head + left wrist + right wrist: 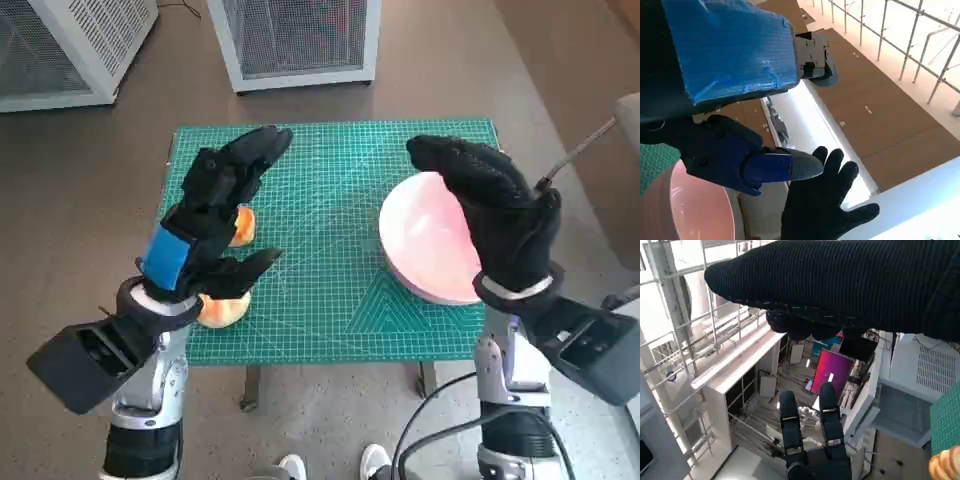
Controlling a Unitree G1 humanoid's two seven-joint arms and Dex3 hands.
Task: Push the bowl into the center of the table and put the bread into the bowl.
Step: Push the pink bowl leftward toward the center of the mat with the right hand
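- Two pieces of bread (222, 310) lie at the desk's (330, 300) left edge, under the left hand (215, 215); its fingers (262, 146) are spread and hold nothing.
- The pink bowl (430, 240) sits off-center, right of the desk's middle, beneath the right hand (500, 215).
- That hand hovers above with its fingers apart, empty; a leftward shove looks right.
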